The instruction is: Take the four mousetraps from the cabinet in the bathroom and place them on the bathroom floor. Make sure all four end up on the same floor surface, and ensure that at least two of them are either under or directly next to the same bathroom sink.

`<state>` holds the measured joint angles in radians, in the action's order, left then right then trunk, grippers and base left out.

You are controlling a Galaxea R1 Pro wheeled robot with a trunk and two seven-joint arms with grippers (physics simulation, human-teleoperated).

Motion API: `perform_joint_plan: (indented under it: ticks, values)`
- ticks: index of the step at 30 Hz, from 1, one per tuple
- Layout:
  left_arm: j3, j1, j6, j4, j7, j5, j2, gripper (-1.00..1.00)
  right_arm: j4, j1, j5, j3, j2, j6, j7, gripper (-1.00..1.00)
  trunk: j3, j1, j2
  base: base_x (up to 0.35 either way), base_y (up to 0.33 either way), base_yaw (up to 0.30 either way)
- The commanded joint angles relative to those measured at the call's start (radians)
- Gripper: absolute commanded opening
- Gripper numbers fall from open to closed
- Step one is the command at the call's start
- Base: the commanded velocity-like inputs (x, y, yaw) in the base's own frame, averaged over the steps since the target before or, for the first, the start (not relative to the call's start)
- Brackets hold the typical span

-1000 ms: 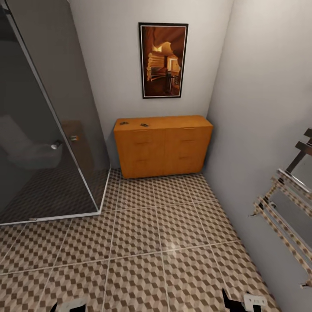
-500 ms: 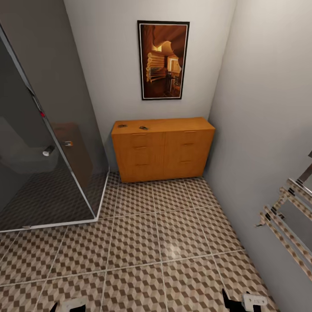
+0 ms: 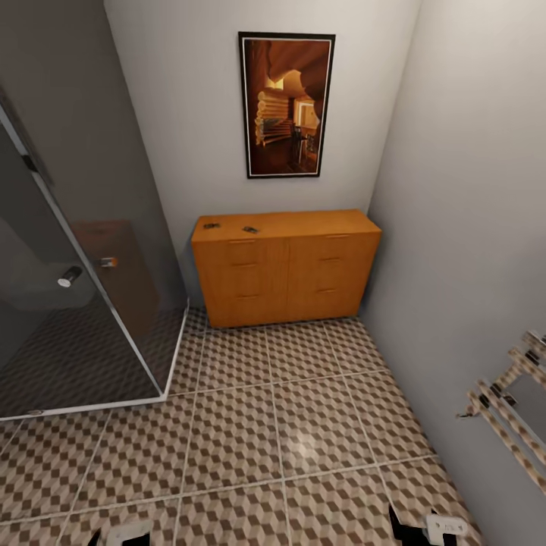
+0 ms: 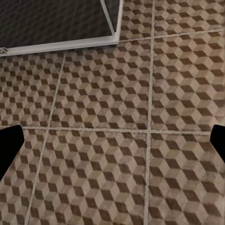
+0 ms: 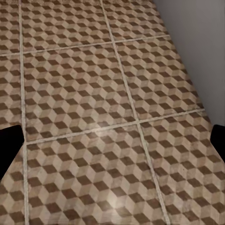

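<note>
2 tiny flat brown mousetraps (image 3: 211, 225) (image 3: 250, 229) lie on the far orange-brown wooden cabinet (image 3: 285, 267), left end. Expect them light, stiff; pinch the wooden edges. Your left hand (image 4: 112, 140) and right hand (image 5: 112, 140) are spread open, empty.

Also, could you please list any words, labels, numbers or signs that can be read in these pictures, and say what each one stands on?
There is no readable text.
The framed picture on the wall shows an image of a log interior, with no lettering.
The cabinet, the floor tiles and the glass shower panel carry no labels.
The two small mousetraps on the cabinet top are too small to show any marking.
</note>
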<state>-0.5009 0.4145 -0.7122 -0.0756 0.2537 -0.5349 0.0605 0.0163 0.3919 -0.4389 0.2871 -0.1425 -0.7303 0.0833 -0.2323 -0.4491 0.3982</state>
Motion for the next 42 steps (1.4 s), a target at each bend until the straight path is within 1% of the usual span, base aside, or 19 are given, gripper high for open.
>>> perform_joint_plan:
  ticks: [1,19,30,36,42]
  values:
    - [-0.008,0.001,-0.003,-0.003,0.007,0.001,-0.001,1.0,-0.001,0.001,-0.011,0.003,0.0,-0.003,0.009,1.0,-0.002,-0.001,0.002,0.234,0.0,0.0]
    - [-0.008,0.001,-0.003,-0.003,0.007,0.001,-0.001,1.0,-0.001,0.001,-0.011,0.003,0.0,-0.003,0.009,1.0,-0.002,-0.001,0.002,0.233,0.0,0.008]
    - [-0.008,0.001,-0.003,-0.003,0.007,0.001,-0.001,1.0,-0.001,0.001,-0.011,0.003,0.0,-0.003,0.009,1.0,-0.002,-0.001,0.002,0.215,0.0,0.253]
    - [-0.008,0.001,-0.003,-0.003,0.007,0.001,-0.001,1.0,-0.001,0.001,-0.011,0.003,0.0,-0.003,0.009,1.0,-0.002,-0.001,0.002,0.1,0.0,0.275]
    - [-0.008,0.001,-0.003,-0.003,0.007,0.001,-0.001,1.0,-0.001,0.001,-0.011,0.003,0.0,-0.003,0.009,1.0,-0.002,-0.001,0.002,0.008,0.0,0.047]
